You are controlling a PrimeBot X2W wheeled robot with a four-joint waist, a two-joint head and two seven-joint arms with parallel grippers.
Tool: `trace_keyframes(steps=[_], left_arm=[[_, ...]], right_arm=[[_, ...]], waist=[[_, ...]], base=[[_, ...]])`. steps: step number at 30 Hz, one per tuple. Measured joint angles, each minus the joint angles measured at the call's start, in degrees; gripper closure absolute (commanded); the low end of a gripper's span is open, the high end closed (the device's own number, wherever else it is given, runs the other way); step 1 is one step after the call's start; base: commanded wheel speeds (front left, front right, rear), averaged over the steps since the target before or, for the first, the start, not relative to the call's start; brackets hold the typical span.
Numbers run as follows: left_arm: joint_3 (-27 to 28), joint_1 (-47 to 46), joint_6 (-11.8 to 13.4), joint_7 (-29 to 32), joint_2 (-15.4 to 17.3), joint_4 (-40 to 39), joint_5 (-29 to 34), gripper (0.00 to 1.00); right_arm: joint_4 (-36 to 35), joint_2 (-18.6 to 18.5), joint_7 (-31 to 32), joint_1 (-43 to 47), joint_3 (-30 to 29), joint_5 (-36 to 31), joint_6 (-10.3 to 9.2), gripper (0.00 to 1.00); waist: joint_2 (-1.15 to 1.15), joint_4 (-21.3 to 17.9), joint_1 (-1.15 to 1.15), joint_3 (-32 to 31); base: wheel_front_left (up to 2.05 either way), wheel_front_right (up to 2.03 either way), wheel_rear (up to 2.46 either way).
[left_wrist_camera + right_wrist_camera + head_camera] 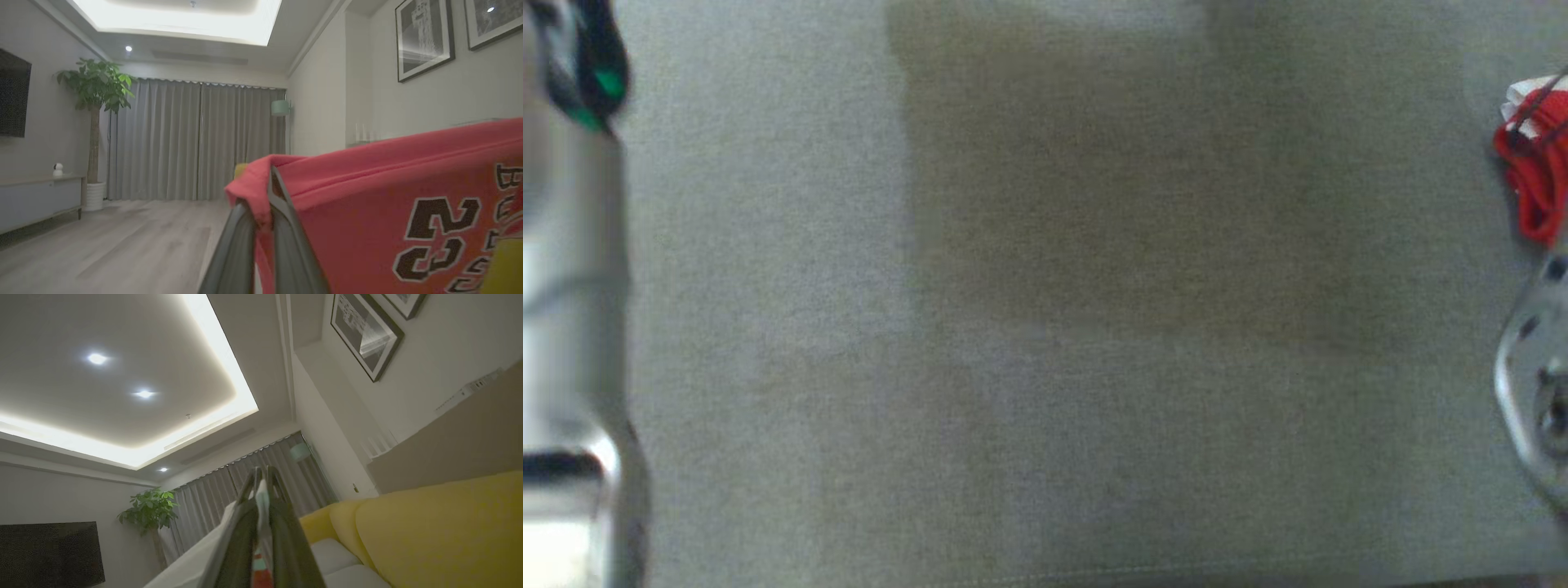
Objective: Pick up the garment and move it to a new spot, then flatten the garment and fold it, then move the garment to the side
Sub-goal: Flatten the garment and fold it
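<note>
Two end effectors share one load. At the left end effector (261, 196) the fingers are pinched tight on a folded edge of the red garment (367, 192), whose printed face stretches away to the right of the fingers in the left wrist view. At the right end effector (263, 473) the fingers are likewise closed. A thin strip of pale and coloured cloth is caught between them, and they point up toward the ceiling.

In the head view, the grey fabric surface (1045, 327) lies between and below the two arms, and a bunch of red cloth shows close by the right arm. Gripping two separate points and holding them apart probably lifts the cloth clear and spreads it, ready to come down flat at a new spot. Judged stage: carrying, flattening not yet begun. A yellow cushion (429, 531) sits near the right end effector, to its lower right.
</note>
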Motion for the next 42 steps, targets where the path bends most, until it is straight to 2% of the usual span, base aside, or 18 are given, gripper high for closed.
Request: trace_keyframes(steps=[4, 12, 17, 23, 30, 32, 37, 42], left_arm=[[2.09, 11.05, -1.1, 0.01, -3.72, 1.59, -0.25, 1.0], [3.96, 36.64, -2.67, 0.09, -11.67, 6.01, -0.76, 1.0], [6.54, 45.01, -2.67, 0.15, -12.76, 6.73, -1.7, 1.0], [9.34, 53.0, -2.68, 0.16, -13.29, 5.47, -2.58, 1.0], [6.61, 63.56, -2.68, 0.16, -13.28, 4.35, -7.67, 1.0], [6.23, 66.33, -2.68, 0.18, -13.34, 3.67, -10.21, 1.0], [5.3, 67.98, -2.68, 0.18, -13.29, 1.81, -12.28, 1.0], [4.86, 67.36, -2.67, 0.18, -13.25, -1.23, -12.68, 1.0]], right_arm=[[-0.44, 0.49, 0.01, 10.43, 1.13, 4.13, 0.0, 1.0], [-2.4, 1.05, 0.03, 45.02, 4.34, 19.36, -0.01, 1.0], [-4.57, 1.24, 0.04, 60.23, 9.67, 23.87, -0.01, 1.0], [-5.92, 1.18, 0.04, 67.14, 13.95, 27.24, -0.01, 1.0], [-6.11, 0.86, 0.58, 75.25, 15.77, 33.62, -0.01, 1.0], [-7.01, -0.24, 1.83, 78.15, 16.63, 35.34, -0.01, 1.0], [-10.36, -1.14, 4.09, 81.89, 16.8, 38.87, -0.01, 1.0], [-12.89, -1.51, 4.63, 80.96, 16.99, 39.63, -0.01, 1.0]], waist=[[0.0, -0.16, 0.0, 0.08], [0.0, -0.85, -0.03, -2.51], [0.0, -2.45, -0.03, -4.83], [0.0, -4.45, -0.03, -9.21], [0.0, -4.97, -0.03, -15.29], [0.0, -4.42, -0.03, -17.3], [0.0, -3.02, -0.02, -18.88], [0.0, -2.16, -0.02, -18.76]], base=[[0.0, 0.0, 0.0], [0.0, 0.0, 0.0], [0.0, 0.0, 0.0], [0.0, 0.0, 0.0], [0.0, 0.0, 0.0], [0.0, 0.0, 0.0], [0.0, 0.0, 0.0], [0.0, 0.0, 0.0]])
